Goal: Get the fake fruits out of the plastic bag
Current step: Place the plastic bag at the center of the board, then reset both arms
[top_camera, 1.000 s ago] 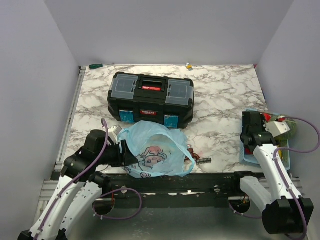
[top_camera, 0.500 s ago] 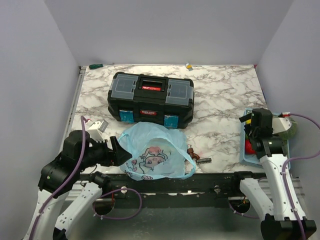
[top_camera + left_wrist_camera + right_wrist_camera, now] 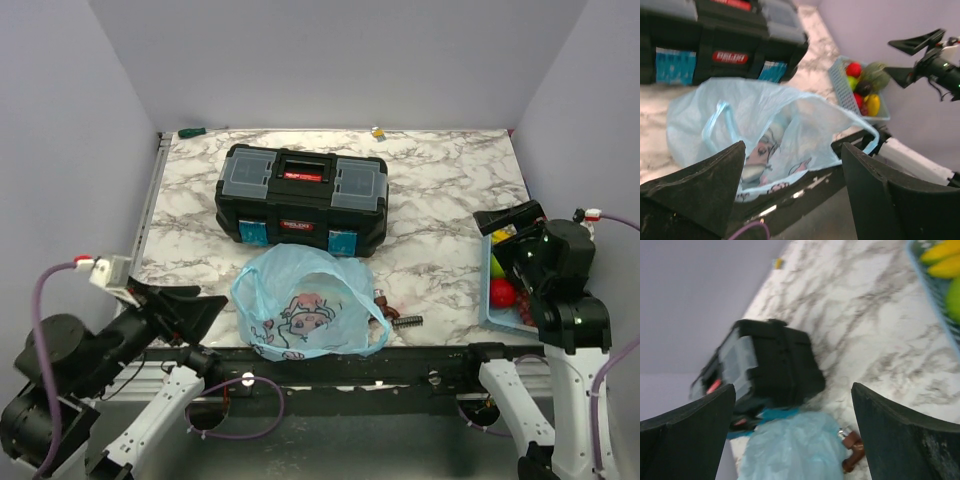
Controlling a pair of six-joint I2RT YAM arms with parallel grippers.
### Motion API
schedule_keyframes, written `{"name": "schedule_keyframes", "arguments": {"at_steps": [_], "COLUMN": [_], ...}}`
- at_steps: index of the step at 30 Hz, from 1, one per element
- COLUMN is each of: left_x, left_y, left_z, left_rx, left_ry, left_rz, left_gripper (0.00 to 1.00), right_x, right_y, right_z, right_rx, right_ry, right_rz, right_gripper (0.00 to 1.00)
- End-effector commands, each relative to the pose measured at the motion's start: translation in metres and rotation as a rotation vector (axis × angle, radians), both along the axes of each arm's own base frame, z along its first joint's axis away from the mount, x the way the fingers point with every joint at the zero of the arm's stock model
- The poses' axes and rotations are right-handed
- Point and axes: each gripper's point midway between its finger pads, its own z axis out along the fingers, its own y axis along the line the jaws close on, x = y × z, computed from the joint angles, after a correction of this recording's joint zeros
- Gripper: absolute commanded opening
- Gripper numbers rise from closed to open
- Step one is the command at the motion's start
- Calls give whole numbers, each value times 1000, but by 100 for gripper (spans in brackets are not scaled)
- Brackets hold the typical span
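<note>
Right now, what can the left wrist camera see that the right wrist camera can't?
Only the left wrist view shows a loop handle, a cartoon print, a red fruit and the right pincer, open in the air. Only the right wrist view shows a small yellow thing at the table's far edge and a brown piece beside the plastic bag. Both show that bag, the black toolbox, the marble table and the blue basket with yellow fruit.

The marble table bears toolbox, plastic bag and basket.
</note>
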Motion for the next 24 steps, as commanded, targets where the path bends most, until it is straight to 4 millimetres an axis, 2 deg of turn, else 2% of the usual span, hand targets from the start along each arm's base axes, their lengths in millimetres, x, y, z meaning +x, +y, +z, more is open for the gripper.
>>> {"name": "schedule_keyframes", "arguments": {"at_steps": [1,4,6,9,13,16,24], "left_x": [-24,-36,-45,-57,-66,-63,-53], "left_y": [5,13,20,30,41,49,46], "left_z": [64,86,98,112,119,115,102], "left_rx": [-148,-225,-268,-316,-339,-346,-354], "left_ry": [-281,-412,-478,-554,-609,-605,-543], "left_rz": [-31,-18,-1,18,54,107,116], "left_gripper": [79,84,86,87,88,88,88], "right_x": [-14,-33,-44,-57,-73,-80,-73], "right_y": [52,74,76,67,36,24,24], "right_z": [84,136,156,174,182,186,172], "right_rx": [56,44,39,-17,-106,-153,-182], "right_ry": [-307,-535,-599,-650,-635,-618,-558], "right_rz": [309,450,463,421,260,198,217], "right_gripper": [100,100,100,100,100,100,100]}}
